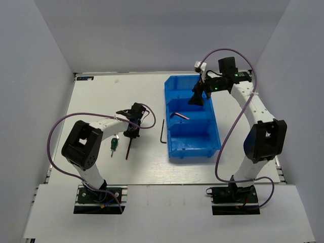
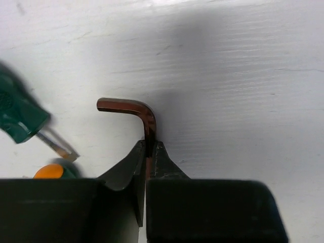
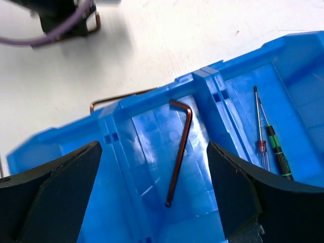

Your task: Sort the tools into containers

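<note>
left gripper (image 2: 147, 152): closed to a sliver on the pinched hex key (image 2: 132, 107). Its black wedge fingertips clamp the long arm just on the near side of the bend.
pinched hex key: at the white table (image 1: 101, 96), left of the bin. I cannot tell whether it rests on the surface or hangs just above it. The short arm points left, and the long arm runs toward the near edge under the gripper body.
key relation: the blue bin (image 1: 195, 153) lies to the right of this key with its long sides running near to far, so the key's long axis is roughly parallel to it. The left arm is the nearer one and has the grip. The coming move, as I judge it, is a lift and a carry to the right.
loose hex key (image 1: 162, 131): on the table between the left gripper and the bin, just beside the bin's left wall. It also lies near to far.
right gripper (image 3: 154, 152): spread wide with nothing in it, hovering over the bin.
binned hex key (image 3: 180, 152): flat on the floor of the middle compartment, below the right gripper.
binned screwdrivers (image 3: 268, 142): two thin ones side by side in the neighbouring compartment, one with a green-and-black handle, one reddish.
green screwdriver (image 1: 114, 144): on the table just left of the pinched hex key, unsorted.
materials: the keys are thin, glossy, dark-brown metal rods bent into an L. The bin is shiny moulded plastic with thin divider walls. The table is matte white with a faint grain.
</note>
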